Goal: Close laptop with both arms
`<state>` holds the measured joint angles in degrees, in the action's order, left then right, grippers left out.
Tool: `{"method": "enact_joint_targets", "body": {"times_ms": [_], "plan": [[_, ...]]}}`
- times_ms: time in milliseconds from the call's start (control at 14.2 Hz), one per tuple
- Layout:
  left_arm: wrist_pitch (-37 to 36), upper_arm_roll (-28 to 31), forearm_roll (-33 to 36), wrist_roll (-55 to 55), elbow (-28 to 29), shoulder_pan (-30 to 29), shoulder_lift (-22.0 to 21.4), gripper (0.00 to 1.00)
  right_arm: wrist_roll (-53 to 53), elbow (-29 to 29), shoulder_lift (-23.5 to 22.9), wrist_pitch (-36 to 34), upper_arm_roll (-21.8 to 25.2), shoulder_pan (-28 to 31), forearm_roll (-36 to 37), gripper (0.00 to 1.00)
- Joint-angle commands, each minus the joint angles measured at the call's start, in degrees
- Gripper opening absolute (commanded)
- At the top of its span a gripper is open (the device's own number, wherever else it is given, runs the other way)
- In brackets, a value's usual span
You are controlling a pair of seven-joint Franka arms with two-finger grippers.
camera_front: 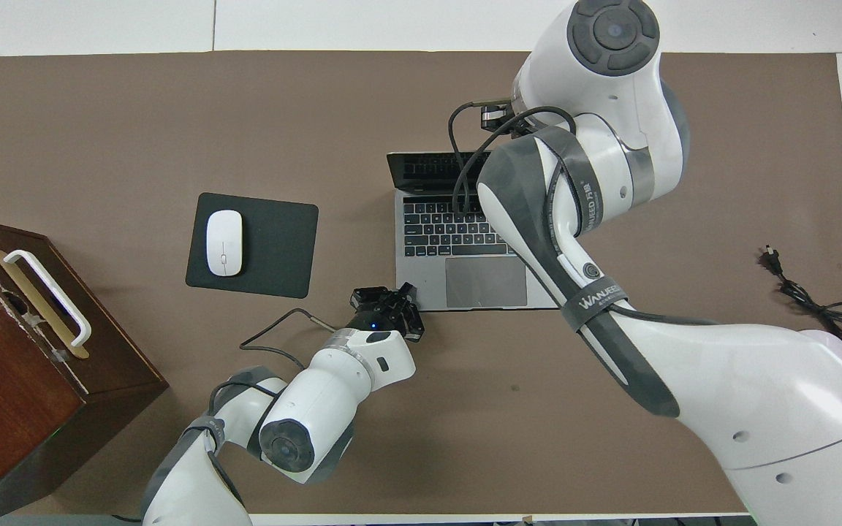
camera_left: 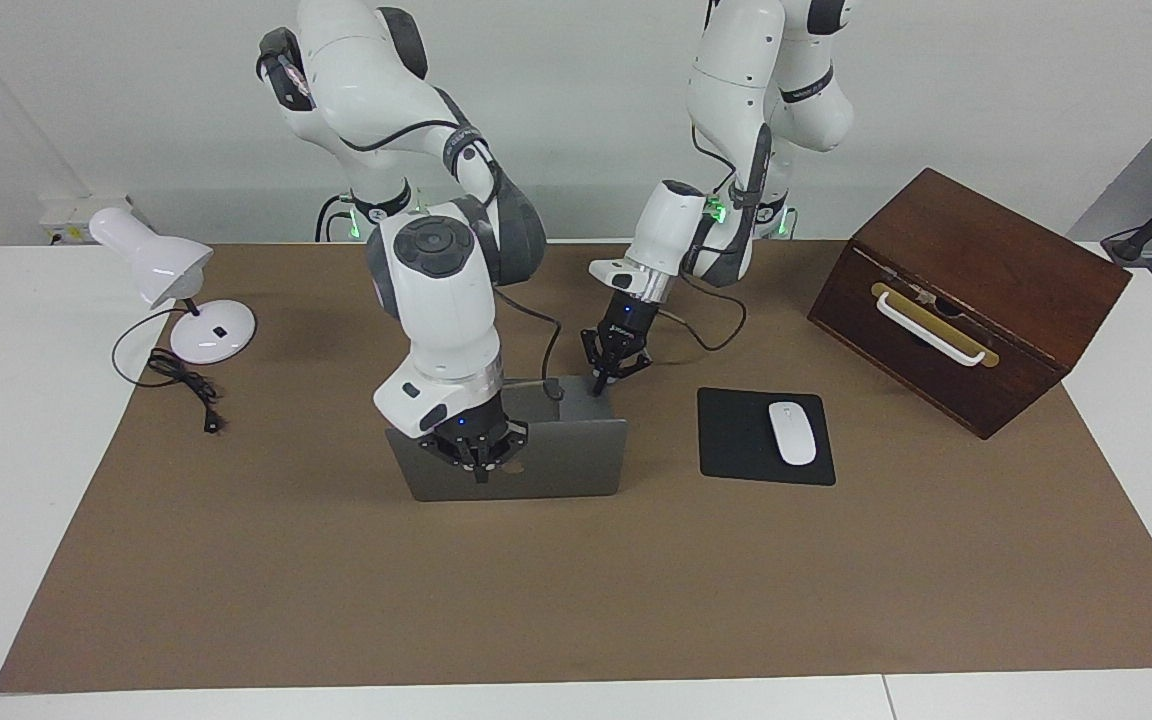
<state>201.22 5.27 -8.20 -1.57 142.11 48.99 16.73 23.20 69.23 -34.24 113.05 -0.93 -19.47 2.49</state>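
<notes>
The silver-grey laptop (camera_left: 566,460) stands open in the middle of the brown mat, its lid upright; the overhead view shows its keyboard (camera_front: 435,234). My right gripper (camera_left: 482,472) reaches over the lid's top edge and hangs against the lid's outer face at the logo, fingers together. In the overhead view this gripper is hidden under its own arm. My left gripper (camera_left: 611,380) is shut and points down at the corner of the laptop's base nearest the robots, toward the left arm's end; it also shows in the overhead view (camera_front: 392,303).
A black mouse pad (camera_left: 726,440) with a white mouse (camera_left: 792,432) lies beside the laptop toward the left arm's end. A brown wooden box (camera_left: 996,250) stands past it. A white desk lamp (camera_left: 166,270) and its cord (camera_left: 186,385) are at the right arm's end.
</notes>
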Motion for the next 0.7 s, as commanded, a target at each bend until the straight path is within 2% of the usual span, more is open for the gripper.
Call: {"method": "enact_joint_targets", "body": {"times_ms": [0, 281, 493, 633], "plan": [[-0.74, 0.44, -0.15, 1.49, 3.43, -1.0, 0.68, 0.0, 1.06, 2.84, 2.16, -0.28, -0.3, 0.66, -3.45, 0.0], [-0.74, 0.44, -0.15, 1.49, 3.43, -1.0, 0.68, 0.0, 0.36, 2.84, 2.25, -3.09, -0.56, 1.1, -3.72, 0.0], [-0.74, 0.44, -0.15, 1.49, 3.43, -1.0, 0.76, 0.0, -0.7, 3.1, 2.77, -8.35, -0.65, 1.27, -3.98, 0.0], [-0.74, 0.44, -0.15, 1.49, 3.43, -0.91, 0.85, 0.0, -0.87, 4.32, 3.56, -11.09, -0.56, 2.76, -9.05, 0.0]]}}
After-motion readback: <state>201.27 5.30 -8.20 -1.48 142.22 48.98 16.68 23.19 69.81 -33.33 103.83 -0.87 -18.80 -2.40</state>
